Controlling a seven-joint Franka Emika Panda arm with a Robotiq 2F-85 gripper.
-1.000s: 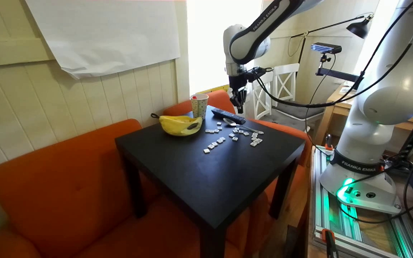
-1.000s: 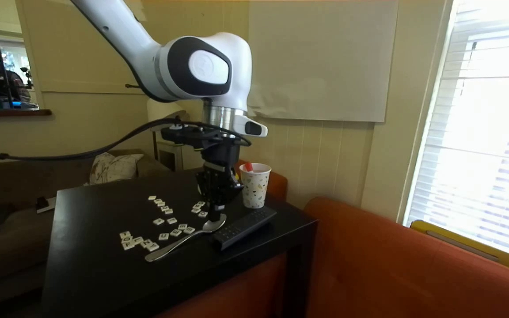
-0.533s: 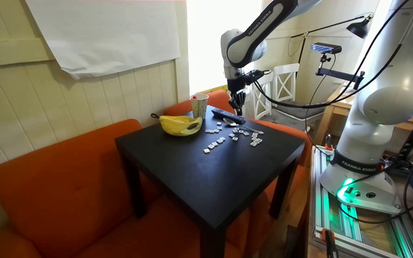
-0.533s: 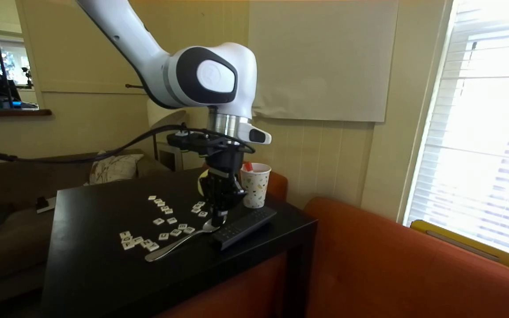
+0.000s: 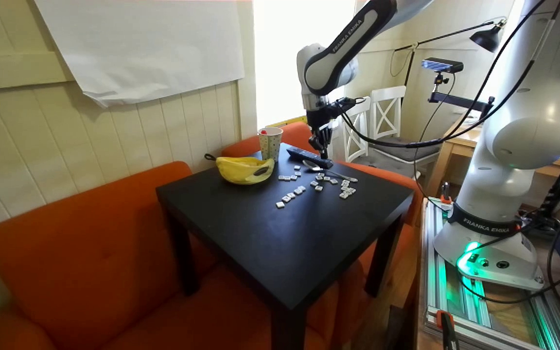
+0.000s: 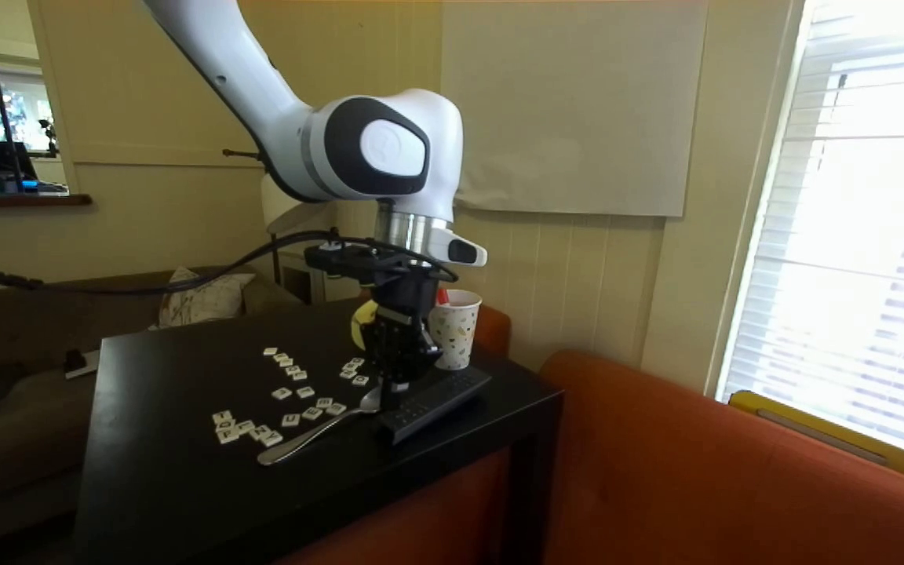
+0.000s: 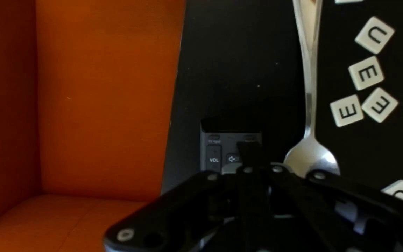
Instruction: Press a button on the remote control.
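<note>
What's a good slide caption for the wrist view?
Closed gripper over one end of the remote, contact unclear, with the spoon alongside and letter tiles beyond it.

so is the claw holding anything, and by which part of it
Nothing is held: the claw looks shut with nothing between its jaws, and the remote control and spoon lie on the table.

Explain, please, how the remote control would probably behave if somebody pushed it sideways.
The remote control is probably stiff: its body looks like hard plastic. Lying low and flat, it would likely slide, not roll, perhaps easily, as the black table looks smooth.
</note>
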